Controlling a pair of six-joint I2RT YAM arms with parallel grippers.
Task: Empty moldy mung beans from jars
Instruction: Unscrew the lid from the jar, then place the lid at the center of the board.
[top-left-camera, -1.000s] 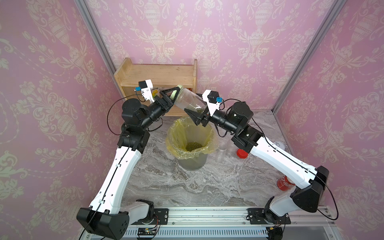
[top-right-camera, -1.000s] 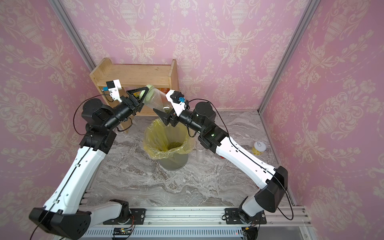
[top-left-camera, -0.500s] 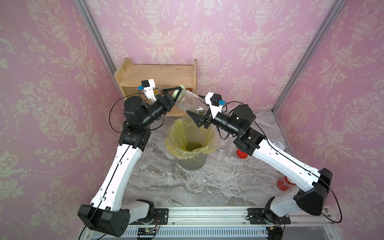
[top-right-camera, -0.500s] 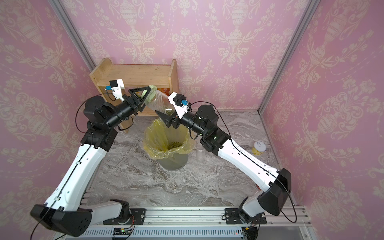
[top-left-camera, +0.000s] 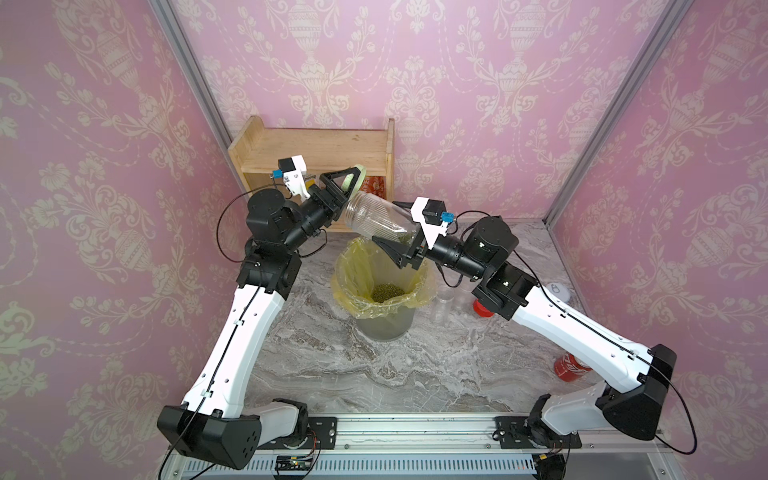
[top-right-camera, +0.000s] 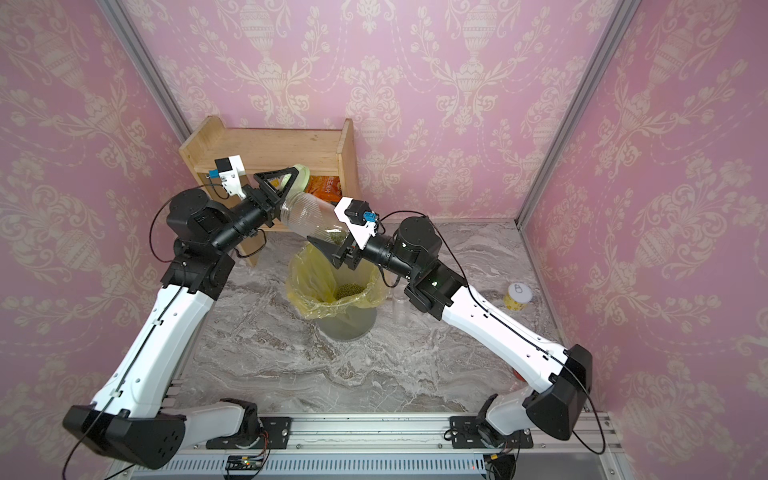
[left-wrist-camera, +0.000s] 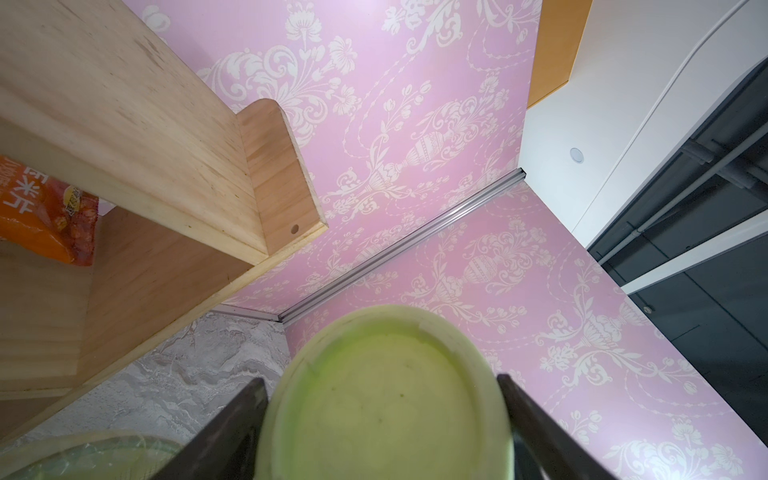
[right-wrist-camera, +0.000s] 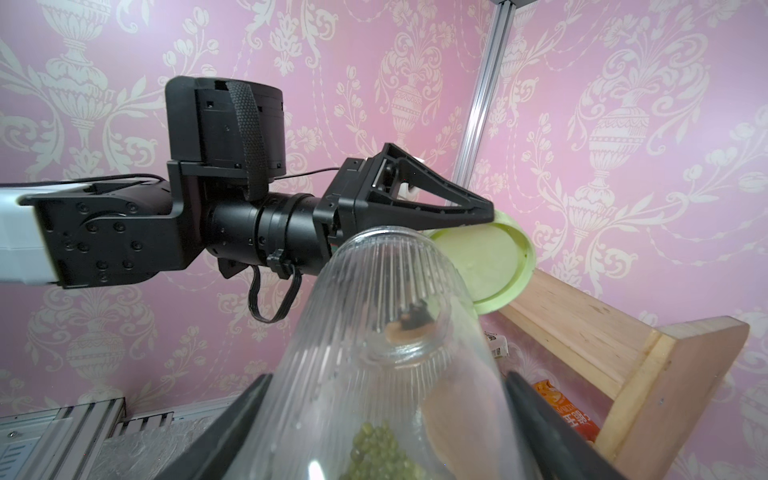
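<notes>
One table (top-left-camera: 332, 370): grey marbled top, walled in by pink patterned paper; everything else stands on it or hangs over it.
Two arms: left arm (top-left-camera: 245, 332) and right arm (top-left-camera: 573, 332), white and black, reaching in from the near rail and meeting high over the far side of the bin.
Shelf (top-left-camera: 316, 151): bare wood, against the back wall by the left corner, with an orange snack bag (top-right-camera: 328, 187) under its top board.
Bin (top-left-camera: 386, 328): mid-table, lined with a yellow bag (top-left-camera: 353, 274), open at the top.
Ribbed jar (top-left-camera: 374, 216): clear, up in the air above the bin's far rim, tilted, its mouth end the higher one and pointing at the left gripper.
Right gripper (top-left-camera: 397, 227): clamped round the lower end of the ribbed jar, a finger on each side.
Left gripper (top-left-camera: 352, 186): closed on the lid, fingers pressing its rim from both sides.
Lid (right-wrist-camera: 486, 266): pale green, off the ribbed jar, held just beside its raised end, in front of the shelf.
Red can (top-left-camera: 571, 368): on the table at the right, half hidden by the right arm.
Slim jar (top-left-camera: 441, 305): clear, on the table just right of the bin; its top is too faint to make out.
Red-topped jar (top-left-camera: 482, 308): only a bit of red shows beneath the right arm, near the slim jar.
Tin (top-right-camera: 517, 297): yellow, white top, near the right wall.
Beans (top-left-camera: 386, 293): a green heap down in the bag; more of them sit in the low end of the ribbed jar, between the right gripper's fingers.
</notes>
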